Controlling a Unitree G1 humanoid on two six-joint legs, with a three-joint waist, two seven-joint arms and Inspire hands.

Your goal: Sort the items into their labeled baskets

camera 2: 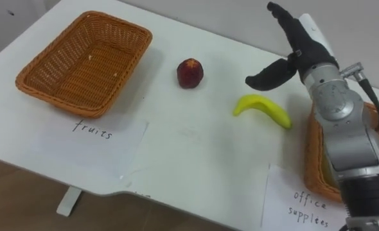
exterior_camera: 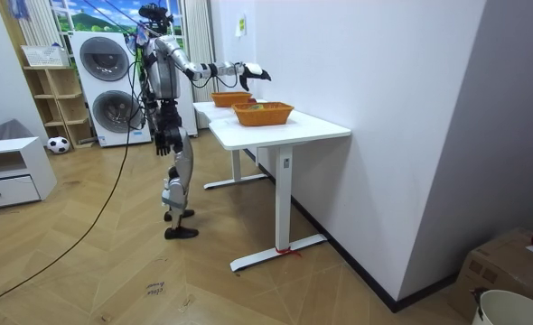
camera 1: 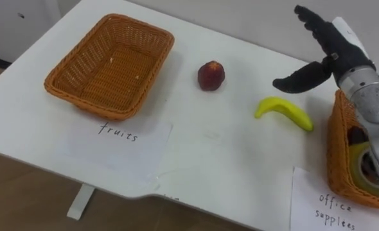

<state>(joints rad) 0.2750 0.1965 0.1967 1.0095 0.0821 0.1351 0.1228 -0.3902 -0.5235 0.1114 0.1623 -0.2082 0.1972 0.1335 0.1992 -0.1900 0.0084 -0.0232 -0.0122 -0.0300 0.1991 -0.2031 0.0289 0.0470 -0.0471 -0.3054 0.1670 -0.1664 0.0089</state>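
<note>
A dark red apple (camera 1: 211, 76) and a yellow banana (camera 1: 284, 112) lie on the white table (camera 1: 209, 154). At the left stands an empty wicker basket (camera 1: 61, 86) with a paper label (camera 1: 119, 138) reading fruits in front of it. My right hand (camera 1: 331, 48) hovers open just above and behind the banana, thumb spread, holding nothing. At the right edge a second wicker basket (camera 1: 336, 154) holds a yellow tape roll (camera 1: 363, 163) and a dark item, partly hidden by my forearm. In the room view my left hand (exterior_camera: 163, 140) hangs by my side.
A paper label (camera 1: 334, 205) reading office supplies lies in front of the right basket. The table's near edge runs along the bottom, with wooden floor below. I stand at the table's long side, with a white wall beyond it.
</note>
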